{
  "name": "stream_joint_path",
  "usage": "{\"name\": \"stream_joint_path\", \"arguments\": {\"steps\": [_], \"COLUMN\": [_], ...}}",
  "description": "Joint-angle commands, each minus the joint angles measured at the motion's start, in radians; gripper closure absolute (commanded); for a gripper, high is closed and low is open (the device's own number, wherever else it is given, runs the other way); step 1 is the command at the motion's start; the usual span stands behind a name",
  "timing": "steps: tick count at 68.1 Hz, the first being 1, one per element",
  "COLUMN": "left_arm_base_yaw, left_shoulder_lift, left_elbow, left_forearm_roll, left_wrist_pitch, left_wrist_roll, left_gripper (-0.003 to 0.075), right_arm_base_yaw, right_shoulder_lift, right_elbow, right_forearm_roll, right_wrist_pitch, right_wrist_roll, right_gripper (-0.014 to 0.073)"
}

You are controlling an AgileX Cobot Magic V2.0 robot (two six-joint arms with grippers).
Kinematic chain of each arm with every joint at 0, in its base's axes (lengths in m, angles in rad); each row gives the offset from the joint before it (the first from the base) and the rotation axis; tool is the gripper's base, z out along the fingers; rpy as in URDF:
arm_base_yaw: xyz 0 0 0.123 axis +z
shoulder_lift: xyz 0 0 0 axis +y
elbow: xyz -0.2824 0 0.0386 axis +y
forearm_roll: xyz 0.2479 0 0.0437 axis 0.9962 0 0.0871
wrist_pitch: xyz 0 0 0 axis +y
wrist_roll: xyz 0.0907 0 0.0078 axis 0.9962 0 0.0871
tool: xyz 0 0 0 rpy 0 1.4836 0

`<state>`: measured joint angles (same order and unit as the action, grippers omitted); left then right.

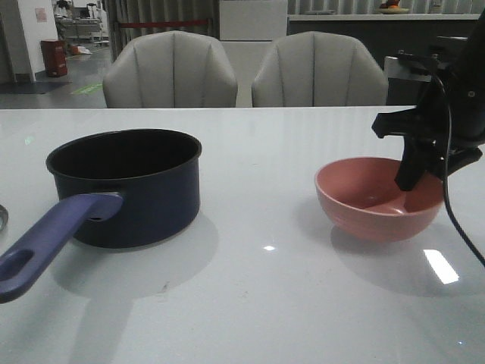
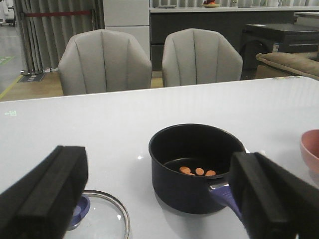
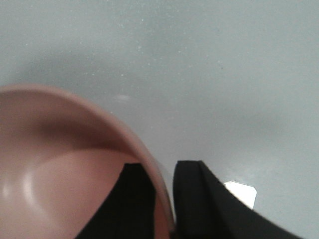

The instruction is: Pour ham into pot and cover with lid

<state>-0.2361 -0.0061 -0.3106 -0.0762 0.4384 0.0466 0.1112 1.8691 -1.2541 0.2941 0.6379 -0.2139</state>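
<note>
The navy pot (image 1: 125, 186) stands on the left of the table, its purple-blue handle (image 1: 45, 243) pointing toward me. In the left wrist view a few orange ham pieces (image 2: 199, 171) lie on the bottom of the pot (image 2: 197, 194). The glass lid (image 2: 107, 214) with its blue knob lies flat on the table beside the pot. My left gripper (image 2: 159, 191) is wide open and empty, held back from the pot and lid. My right gripper (image 1: 409, 180) straddles the rim of the pink bowl (image 1: 364, 205), one finger inside and one outside (image 3: 163, 199). The bowl rests on the table and looks empty.
The white table (image 1: 258, 288) stretches wide between the pot and the bowl. Two grey chairs (image 1: 170, 72) stand behind its far edge. A sliver of the lid's metal rim shows at the left edge of the front view (image 1: 2, 218).
</note>
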Motion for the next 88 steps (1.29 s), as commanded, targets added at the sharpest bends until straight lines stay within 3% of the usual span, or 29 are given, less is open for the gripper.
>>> {"name": "stream_joint_path", "arguments": {"steps": [1,8,33,45,60,88], "left_arm_base_yaw": [-0.007,-0.007,-0.007,-0.007,-0.007,-0.007], "left_shoulder_lift": [-0.016,-0.016,-0.016,-0.016,-0.016,-0.016], "left_elbow": [-0.025,-0.025,-0.025,-0.025,-0.025,-0.024], "left_forearm_roll": [-0.008,-0.008,-0.008,-0.008,-0.008,-0.008], "left_wrist_pitch": [-0.084,-0.084,-0.084,-0.084,-0.084,-0.095], "left_wrist_roll": [-0.004,-0.004,-0.004,-0.004,-0.004,-0.004], "left_gripper": [0.0095,0.0095,0.0095,0.0095,0.0095,0.0095], "right_arm_base_yaw": [-0.002,-0.002,-0.002,0.022,0.124,0.176], "right_shoulder_lift": [-0.050,-0.066,-0.378,-0.580,-0.824,-1.334], "right_elbow": [-0.033,-0.054,-0.013,0.139,0.391,0.826], "right_forearm_roll": [0.010,-0.012,-0.057,-0.047,-0.040,-0.025], "right_wrist_pitch": [-0.025,-0.001,-0.066,-0.232,-0.457,-0.577], "right_wrist_roll": [0.002,0.002,-0.010,-0.010,-0.010,-0.009], "right_gripper": [0.0223,0.0170,0.0172,0.0174,0.0174,0.0174]}}
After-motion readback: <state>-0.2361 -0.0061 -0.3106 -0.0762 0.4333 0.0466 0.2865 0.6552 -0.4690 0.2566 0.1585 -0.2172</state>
